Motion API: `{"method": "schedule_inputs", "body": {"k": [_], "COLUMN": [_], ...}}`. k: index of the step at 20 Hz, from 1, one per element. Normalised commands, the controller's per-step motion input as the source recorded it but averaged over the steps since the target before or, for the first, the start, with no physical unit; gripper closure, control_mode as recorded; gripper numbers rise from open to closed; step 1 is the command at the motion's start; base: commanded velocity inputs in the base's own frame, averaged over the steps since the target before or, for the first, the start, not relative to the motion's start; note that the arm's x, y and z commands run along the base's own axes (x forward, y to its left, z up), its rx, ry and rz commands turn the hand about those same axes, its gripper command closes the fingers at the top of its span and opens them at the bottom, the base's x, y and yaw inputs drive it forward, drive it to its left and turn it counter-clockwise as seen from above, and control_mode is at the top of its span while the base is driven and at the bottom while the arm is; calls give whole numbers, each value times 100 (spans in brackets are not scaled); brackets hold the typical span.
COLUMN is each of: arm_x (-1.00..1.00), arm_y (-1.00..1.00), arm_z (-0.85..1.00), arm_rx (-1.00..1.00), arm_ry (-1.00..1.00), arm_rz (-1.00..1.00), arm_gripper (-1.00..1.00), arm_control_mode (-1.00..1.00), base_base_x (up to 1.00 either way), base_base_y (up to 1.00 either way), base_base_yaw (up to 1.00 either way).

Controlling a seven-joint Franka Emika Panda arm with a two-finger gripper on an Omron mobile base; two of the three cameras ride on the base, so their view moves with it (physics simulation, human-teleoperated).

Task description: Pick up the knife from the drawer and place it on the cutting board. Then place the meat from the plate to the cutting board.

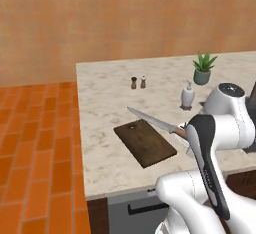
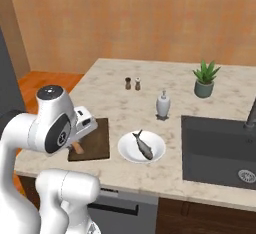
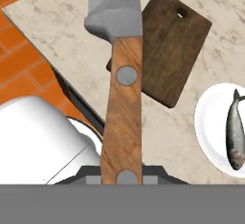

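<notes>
1 knife [image 1: 150, 120], 1 board [image 1: 145, 142], 1 plate [image 2: 159, 153], 1 fish [image 2: 143, 145], 2 shakers [image 1: 138, 82].

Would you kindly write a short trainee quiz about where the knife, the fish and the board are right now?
1. True or false: the knife lies flat on the cutting board.
2. Where is the fish? A) on the plate B) on the board C) in the sink
3. Fill in: the gripper holds the knife by its ____.

Key
1. False: it is held in the air, its blade over the board's far edge.
2. A
3. handle
</notes>
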Motion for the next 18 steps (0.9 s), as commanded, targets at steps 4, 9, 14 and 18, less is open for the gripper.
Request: {"method": "schedule_inputs", "body": {"k": [4, 9, 14, 18], "arm_x": [0, 0, 6, 100], "arm_y": [0, 0, 16, 62], "arm_z": [0, 0, -2, -23], "arm_rx": [0, 0, 0, 8], "arm_ry": [0, 0, 0, 8], "arm_rz": [0, 0, -2, -26], "arm_gripper": [100, 100, 100, 100], "arm_control_mode": [100, 100, -100, -100], "base_base_x": [51, 36, 0, 0], "base_base_y": [17, 26, 0, 0], "base_base_yaw": [0, -3, 0, 0]}}
